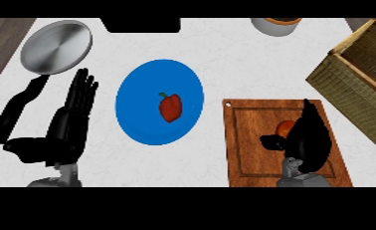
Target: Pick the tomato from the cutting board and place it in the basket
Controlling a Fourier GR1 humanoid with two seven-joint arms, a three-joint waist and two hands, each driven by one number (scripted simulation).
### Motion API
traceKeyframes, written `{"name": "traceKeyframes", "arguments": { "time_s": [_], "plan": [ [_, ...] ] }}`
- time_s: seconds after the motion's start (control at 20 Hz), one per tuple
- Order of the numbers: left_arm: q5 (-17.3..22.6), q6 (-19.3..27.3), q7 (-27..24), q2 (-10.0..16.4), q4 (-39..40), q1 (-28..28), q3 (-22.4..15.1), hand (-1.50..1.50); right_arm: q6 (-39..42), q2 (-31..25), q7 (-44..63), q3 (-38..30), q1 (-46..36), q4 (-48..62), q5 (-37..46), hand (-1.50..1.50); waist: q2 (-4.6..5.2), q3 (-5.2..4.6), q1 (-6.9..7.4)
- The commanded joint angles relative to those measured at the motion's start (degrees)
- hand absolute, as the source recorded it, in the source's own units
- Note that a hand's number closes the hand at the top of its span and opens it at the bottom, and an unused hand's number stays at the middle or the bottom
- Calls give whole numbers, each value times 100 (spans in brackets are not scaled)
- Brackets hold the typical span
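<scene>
White, faintly veined bench (220, 50) fills my head view. At the lower right lies the wooden cutting board (249, 149), and the tomato (284, 125) is on it, toward its upper middle. My right robot hand (308, 137) stands over the board just beside the tomato, on its right, and covers part of it. From this angle I cannot tell whether that robot hand is clamped on the tomato or apart from it. The woven basket (345, 74) sits at the right edge, beyond the board's far corner, well apart from the tomato.

My left robot hand (72, 112) rests at the lower left, fingers straight and pointing up, holding nothing. Between the two is a blue plate (140, 124) carrying a red pepper (170, 107). A steel pan (56, 46) lies at the upper left, and a grey bowl (277, 26) at the top.
</scene>
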Motion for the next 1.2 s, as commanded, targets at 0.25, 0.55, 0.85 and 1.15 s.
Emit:
{"name": "traceKeyframes", "arguments": {
  "time_s": [0.25, 0.55, 0.85, 1.15],
  "plan": [
    [-264, -10, 56, -187, -418, 465, -120, 0, 612, -207, -196, 17, 215, -95, -152, 150, -6, 1, 1],
    [0, -329, -22, -195, 327, -287, 363, 0, 334, 6, -126, 155, -166, 603, 384, 150, 4, 0, -6],
    [-218, -334, 1, -249, 154, -232, -69, 0, 1551, -148, 39, -1330, -2960, 2901, -684, 150, 160, 9, 416],
    [-186, -286, -78, -342, 199, -263, -10, 0, 639, -554, -324, -1726, -4529, 5141, -370, 150, 136, 8, 388]
  ]
}}
